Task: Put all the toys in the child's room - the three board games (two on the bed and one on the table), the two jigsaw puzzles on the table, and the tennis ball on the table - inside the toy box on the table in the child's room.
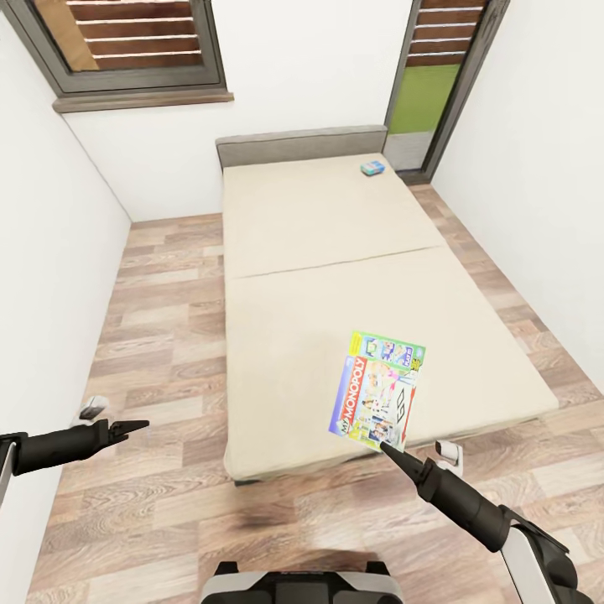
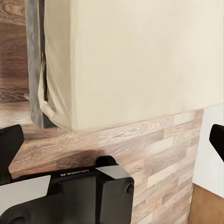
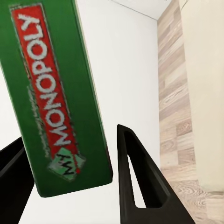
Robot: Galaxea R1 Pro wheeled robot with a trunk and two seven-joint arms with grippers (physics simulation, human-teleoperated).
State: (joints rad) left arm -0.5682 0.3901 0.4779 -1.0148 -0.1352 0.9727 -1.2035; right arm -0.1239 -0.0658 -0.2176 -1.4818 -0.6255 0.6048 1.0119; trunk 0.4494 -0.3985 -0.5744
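Observation:
A green-blue "My Monopoly" board game [image 1: 379,393] hangs tilted just above the near right part of the bed [image 1: 319,243]. My right gripper [image 1: 387,447] is shut on its lower edge. In the right wrist view the box's green side [image 3: 56,93] sits between the two black fingers [image 3: 135,177]. A smaller blue board game [image 1: 373,168] lies flat at the bed's far right corner, by the headboard. My left gripper [image 1: 134,429] hovers open and empty over the floor left of the bed, with its fingers [image 2: 9,149] spread wide toward the bed's near corner [image 2: 56,116].
White walls close in on the left [image 1: 50,252] and right [image 1: 537,168]. Wood plank floor [image 1: 168,319] runs along both sides of the bed. A window [image 1: 126,42] and a glass door [image 1: 428,84] stand at the far end. My base [image 1: 294,583] is at the bed's foot.

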